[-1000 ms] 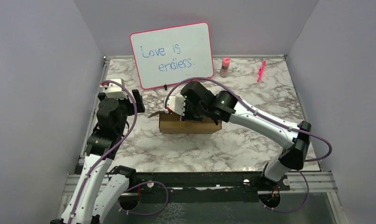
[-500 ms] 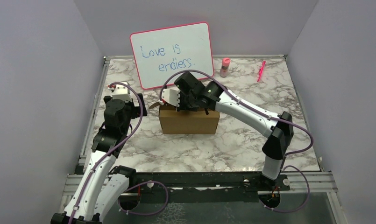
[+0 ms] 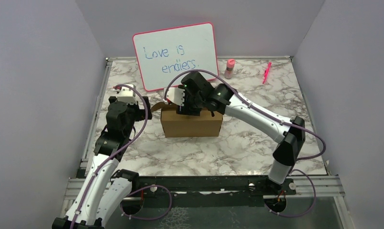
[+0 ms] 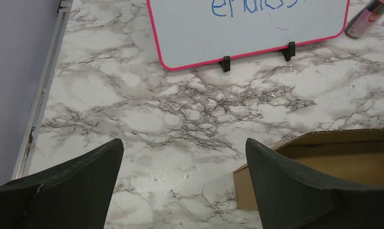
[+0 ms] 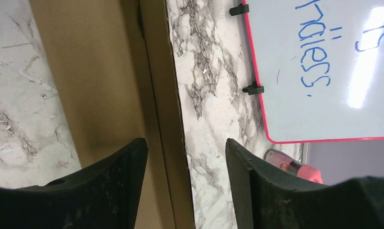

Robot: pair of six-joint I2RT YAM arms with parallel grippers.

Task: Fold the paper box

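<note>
The paper box (image 3: pixel 192 125) is a brown cardboard box standing in the middle of the marble table, with a small flap (image 3: pixel 156 106) sticking out at its upper left corner. My right gripper (image 3: pixel 179 104) hovers over the box's back left edge. In the right wrist view it (image 5: pixel 186 155) is open, and the box's rear wall edge (image 5: pixel 163 95) runs between the fingers without touching them. My left gripper (image 3: pixel 143 109) is just left of the box. In its own view it (image 4: pixel 185 150) is open over bare marble, with the box corner (image 4: pixel 342 157) beside its right finger.
A pink-framed whiteboard (image 3: pixel 175 56) stands behind the box on black feet. A pink bottle (image 3: pixel 229 68) and a pink pen (image 3: pixel 266 72) lie at the back right. A metal rail (image 3: pixel 98 109) runs along the table's left side.
My right gripper has opened and shifted back over the box's rear edge. The box sits in about the same place. The left arm has moved down a little.
</note>
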